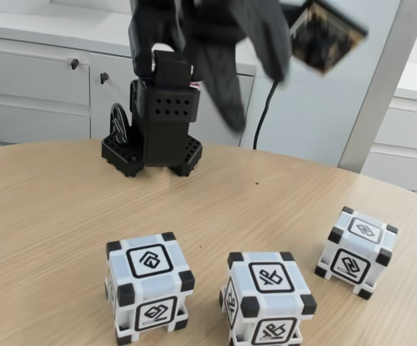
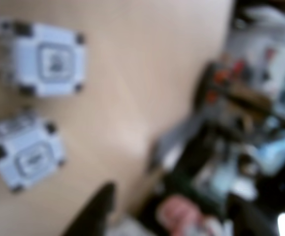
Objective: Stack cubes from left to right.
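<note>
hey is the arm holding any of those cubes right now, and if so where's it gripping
Nothing is held. All three cubes sit apart on the table, and the gripper is raised high above them, blurred.

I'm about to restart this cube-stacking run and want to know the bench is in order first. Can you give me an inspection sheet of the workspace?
Surface: light wood-grain table, bare apart from the items listed below.
Job's things: three white cubes, all standing apart on the table, none stacked; in the fixed view, the left cube, the middle cube, the right cube.
Clutter: nothing seen.
Grippers: the pincer is raised above the table, motion-blurred; open or shut cannot be told; it holds no cube.
Cables: one black cable hangs behind the arm.
Surroundings: white cabinets behind the table; the arm's base stands at the far edge.
</note>
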